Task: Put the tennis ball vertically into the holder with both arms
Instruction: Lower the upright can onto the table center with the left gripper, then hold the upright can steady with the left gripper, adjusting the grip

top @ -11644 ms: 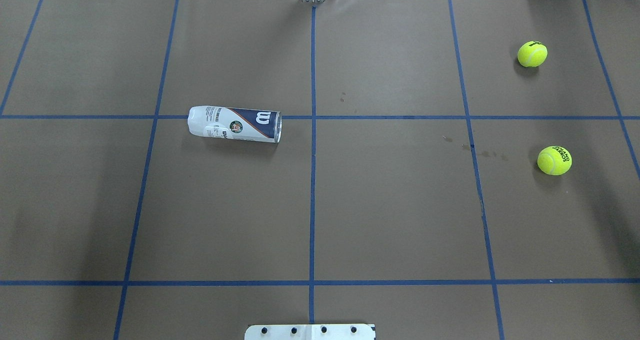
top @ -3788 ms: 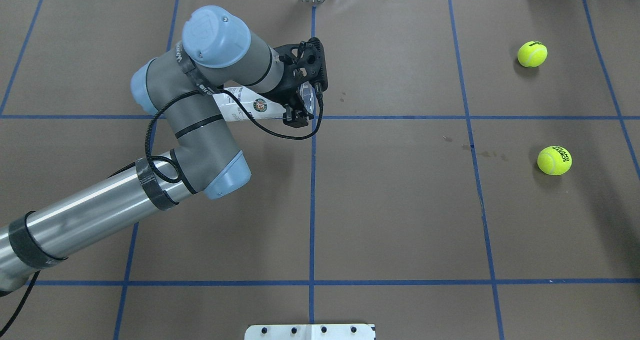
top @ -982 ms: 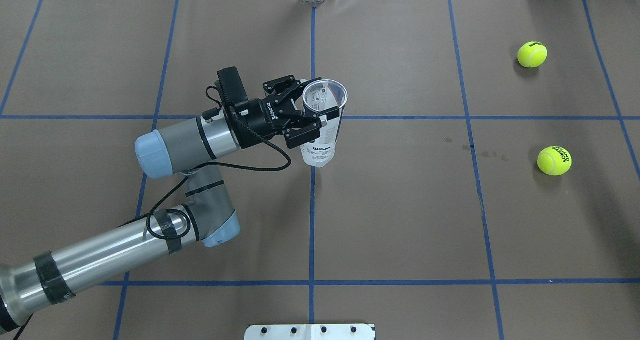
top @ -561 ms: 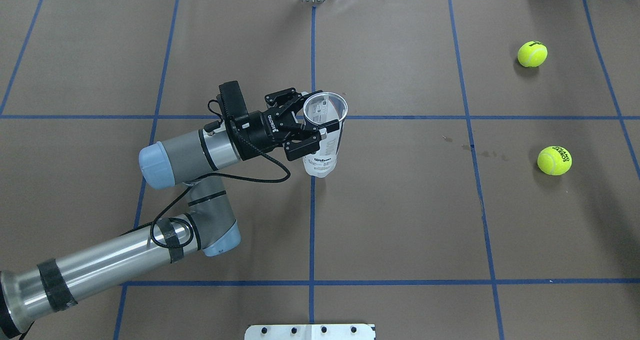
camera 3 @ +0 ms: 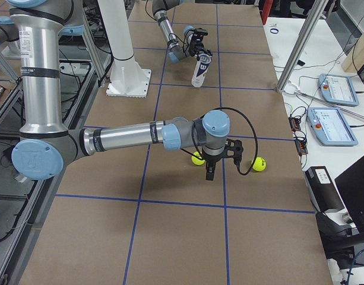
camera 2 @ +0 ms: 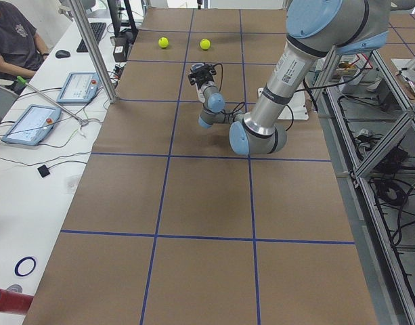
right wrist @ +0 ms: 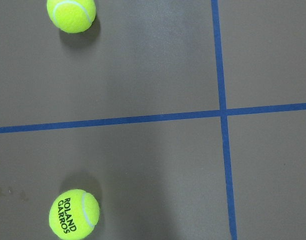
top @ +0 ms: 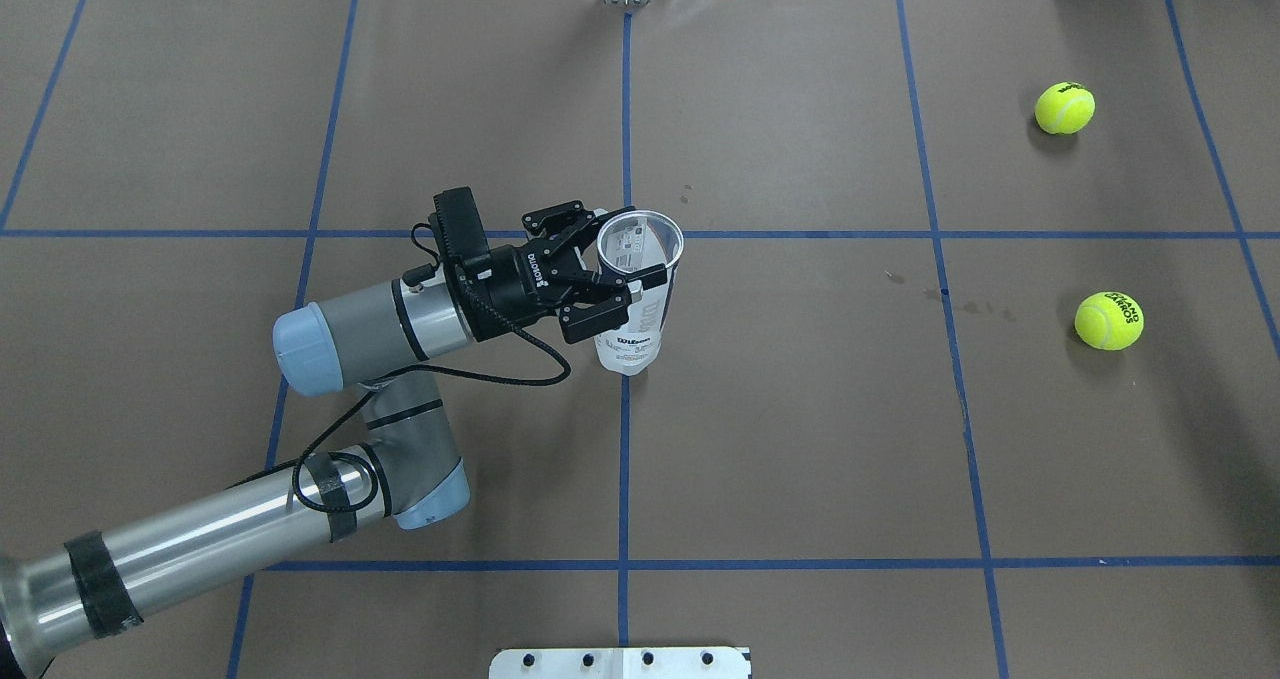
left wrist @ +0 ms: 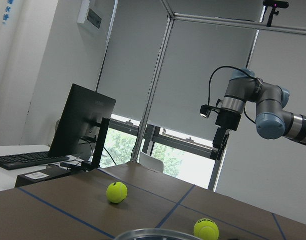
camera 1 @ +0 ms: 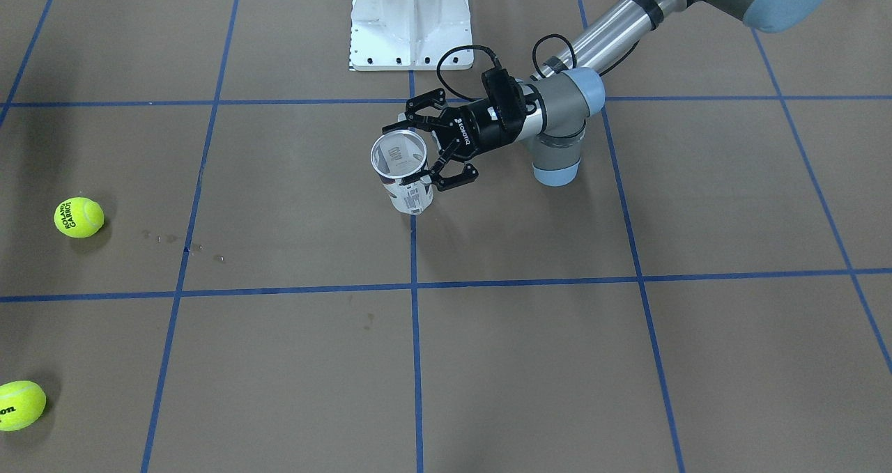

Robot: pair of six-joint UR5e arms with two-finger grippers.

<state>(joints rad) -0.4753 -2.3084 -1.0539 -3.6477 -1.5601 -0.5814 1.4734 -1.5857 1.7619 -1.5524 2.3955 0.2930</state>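
The holder, a clear can with a white and navy label, stands upright with its open mouth up, base clear of the table. My left gripper is shut on its upper part from the side; it also shows in the front view on the holder. Two yellow tennis balls lie at the far right. My right gripper hangs above them, fingers pointing down; I cannot tell whether it is open. Its wrist view shows both balls below.
The white pedestal stands at the robot's edge of the brown, blue-taped table. Desks with tablets and a seated person line the far side.
The holder lay on its side at first; my left gripper took it and turned it upright. In the last second it moved slightly toward the robot and lower.
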